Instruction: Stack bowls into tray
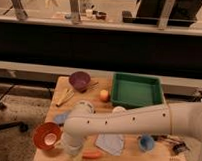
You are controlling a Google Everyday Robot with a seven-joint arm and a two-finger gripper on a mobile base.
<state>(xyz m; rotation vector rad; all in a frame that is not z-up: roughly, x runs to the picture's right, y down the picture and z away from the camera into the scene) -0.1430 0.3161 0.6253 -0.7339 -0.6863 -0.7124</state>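
The orange-red bowl [45, 135] with a pale inside stands at the table's front left corner. A dark purple bowl [79, 79] sits at the back left, and a small blue bowl [146, 142] at the front right. The green tray [155, 92] lies at the back right with nothing in it. My white arm reaches in from the right and bends down just right of the orange-red bowl. My gripper [67, 145] hangs at its end beside that bowl's right rim, mostly hidden by the arm. It appears open and holds nothing that I can see.
An orange fruit [104, 95] lies left of the tray, and a white cup [118, 110] peeks out behind my arm. Wooden utensils [65, 97], a blue sponge [61, 116], a pale cloth [111, 143] and an orange carrot-like piece [92, 154] lie on the wooden table [96, 87]. Small dark items [175, 145] sit at the right edge.
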